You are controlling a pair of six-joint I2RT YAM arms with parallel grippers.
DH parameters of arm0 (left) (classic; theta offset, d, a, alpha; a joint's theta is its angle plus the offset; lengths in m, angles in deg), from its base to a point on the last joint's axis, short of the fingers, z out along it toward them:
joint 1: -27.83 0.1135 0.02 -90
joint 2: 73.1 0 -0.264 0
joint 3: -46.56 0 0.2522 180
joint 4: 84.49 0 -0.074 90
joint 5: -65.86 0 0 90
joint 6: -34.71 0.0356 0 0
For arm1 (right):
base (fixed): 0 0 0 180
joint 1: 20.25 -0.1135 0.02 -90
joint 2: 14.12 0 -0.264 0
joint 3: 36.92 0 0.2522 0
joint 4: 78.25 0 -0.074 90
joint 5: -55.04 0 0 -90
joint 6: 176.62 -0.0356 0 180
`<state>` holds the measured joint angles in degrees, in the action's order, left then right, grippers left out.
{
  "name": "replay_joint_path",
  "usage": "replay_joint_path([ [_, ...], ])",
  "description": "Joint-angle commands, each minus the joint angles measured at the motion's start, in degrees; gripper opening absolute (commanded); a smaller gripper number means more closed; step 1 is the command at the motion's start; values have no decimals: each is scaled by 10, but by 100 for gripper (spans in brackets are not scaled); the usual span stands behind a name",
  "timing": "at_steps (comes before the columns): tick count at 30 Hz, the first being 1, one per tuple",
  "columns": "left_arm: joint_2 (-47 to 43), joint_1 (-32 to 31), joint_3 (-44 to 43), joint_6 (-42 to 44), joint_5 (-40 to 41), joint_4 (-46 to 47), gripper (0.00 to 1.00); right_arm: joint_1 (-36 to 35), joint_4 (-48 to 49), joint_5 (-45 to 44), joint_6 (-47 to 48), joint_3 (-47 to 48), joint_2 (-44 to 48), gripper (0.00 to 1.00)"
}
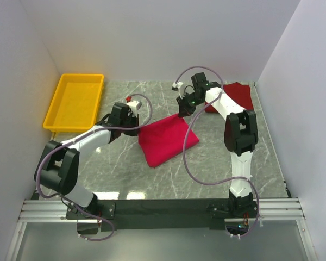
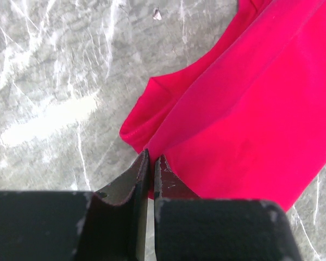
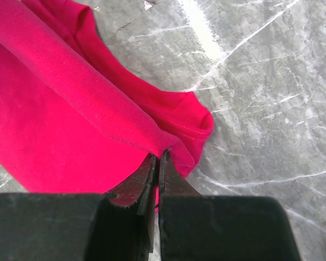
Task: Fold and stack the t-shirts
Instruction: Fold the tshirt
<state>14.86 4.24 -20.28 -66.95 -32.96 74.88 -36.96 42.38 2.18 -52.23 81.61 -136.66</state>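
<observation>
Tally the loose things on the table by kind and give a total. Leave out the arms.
T-shirts: 2 (crimson-pink t-shirt, maroon t-shirt)
Trays: 1 (yellow tray)
Total: 3
</observation>
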Motion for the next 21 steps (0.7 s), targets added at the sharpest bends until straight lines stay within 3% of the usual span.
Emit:
replay_joint_path([
  [1,9,7,-33,11,-8,11,1,-7,32,-10,-15,23,4,0],
  [15,63,12,-78,9,-16,-2,7,-10,61,-44,-55,25,-6,0],
  [17,66,12,-82,8,-16,-2,12,-11,61,-46,-59,26,-9,1],
  [18,68,12,-83,6,-7,-2,24,-12,61,-51,-61,28,-10,11],
  [19,65,13,-85,0,0,-1,30,-11,61,-62,-64,29,-11,16],
  [21,58,13,-90,-6,15,1,42,-13,77,-75,-89,25,-8,40],
])
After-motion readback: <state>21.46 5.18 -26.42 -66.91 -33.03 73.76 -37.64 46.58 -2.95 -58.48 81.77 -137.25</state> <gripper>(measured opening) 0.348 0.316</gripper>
